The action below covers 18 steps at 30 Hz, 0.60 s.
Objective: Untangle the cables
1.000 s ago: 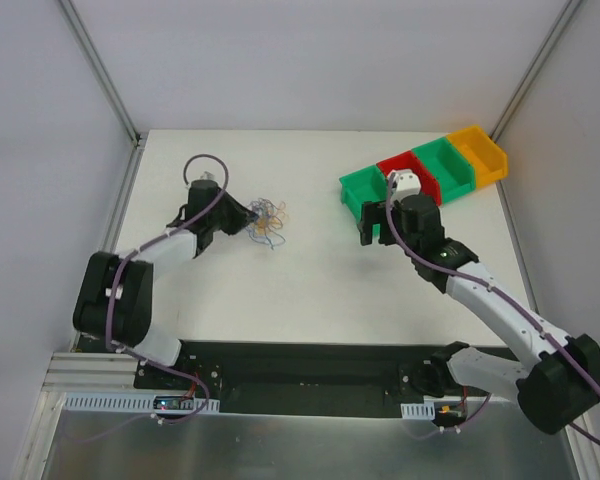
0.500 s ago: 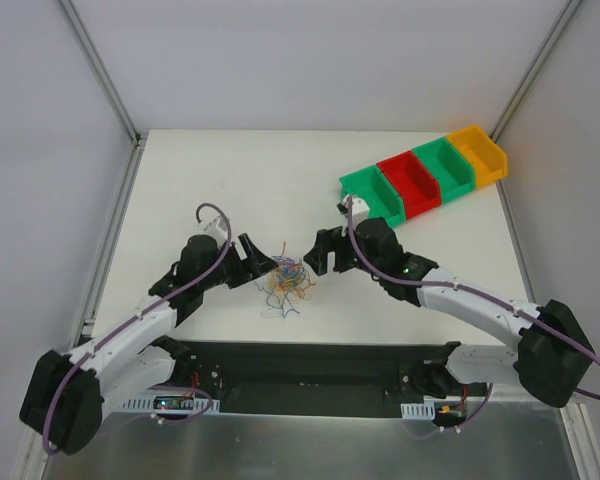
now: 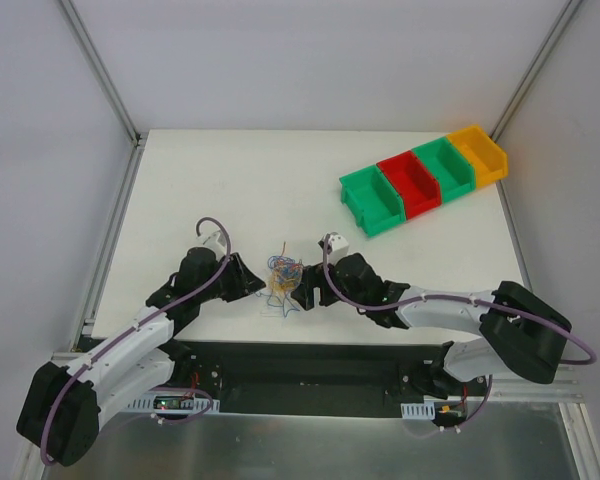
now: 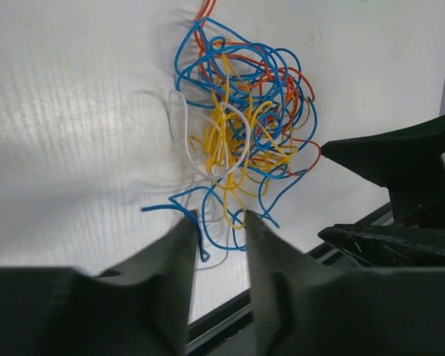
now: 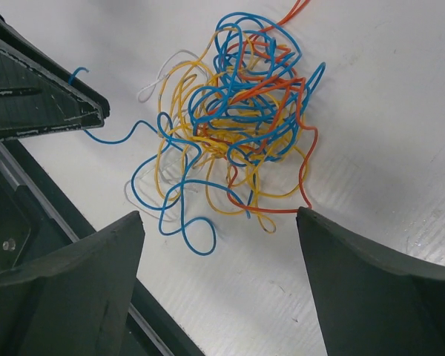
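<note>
The cables are a small knot of blue, red, orange-yellow and white strands on the white table near its front edge. In the left wrist view the knot lies just beyond my left gripper. Its fingers stand a narrow gap apart, with loose blue and white strand ends lying between the tips, not clamped. In the right wrist view the knot lies ahead of my right gripper, which is wide open and empty. The two grippers face each other across the knot, left and right.
A row of bins stands at the back right: green, red, green, yellow. The black rail at the table's front edge runs just in front of both grippers. White walls enclose the table.
The knot has moved from mid-table to near the front edge with the left gripper beside it. The right gripper has come from the bins to the knot's right side.
</note>
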Motion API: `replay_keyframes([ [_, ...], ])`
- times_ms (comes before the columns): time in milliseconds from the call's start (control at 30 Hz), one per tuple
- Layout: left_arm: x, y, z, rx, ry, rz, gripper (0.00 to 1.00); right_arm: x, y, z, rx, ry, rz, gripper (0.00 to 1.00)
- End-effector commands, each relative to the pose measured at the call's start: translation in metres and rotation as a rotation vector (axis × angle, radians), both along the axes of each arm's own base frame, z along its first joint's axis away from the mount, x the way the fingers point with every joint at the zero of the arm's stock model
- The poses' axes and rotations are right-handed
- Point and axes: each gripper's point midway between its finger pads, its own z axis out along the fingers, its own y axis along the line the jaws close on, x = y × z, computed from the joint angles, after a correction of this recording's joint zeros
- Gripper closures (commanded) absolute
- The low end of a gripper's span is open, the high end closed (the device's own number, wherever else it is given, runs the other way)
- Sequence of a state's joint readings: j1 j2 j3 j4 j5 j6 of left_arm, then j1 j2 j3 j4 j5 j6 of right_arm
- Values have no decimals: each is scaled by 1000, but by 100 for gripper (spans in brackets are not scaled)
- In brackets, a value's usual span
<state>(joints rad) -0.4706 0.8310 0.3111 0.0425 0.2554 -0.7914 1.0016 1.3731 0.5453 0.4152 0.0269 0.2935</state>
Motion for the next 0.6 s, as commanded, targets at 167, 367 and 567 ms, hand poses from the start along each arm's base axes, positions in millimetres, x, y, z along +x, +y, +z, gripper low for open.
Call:
replay_keyframes([
  [167,-9,3,9,7,-13,-25,100,25,9,5,17,-112,-79,12],
  [367,-19,0,83,-86,-181,-72,100,37,-7,0,-35,-131,-186,10],
  [567,-39,4,235,-225,-549,-131,100,37,-6,-1,-37,-131,-184,9],
])
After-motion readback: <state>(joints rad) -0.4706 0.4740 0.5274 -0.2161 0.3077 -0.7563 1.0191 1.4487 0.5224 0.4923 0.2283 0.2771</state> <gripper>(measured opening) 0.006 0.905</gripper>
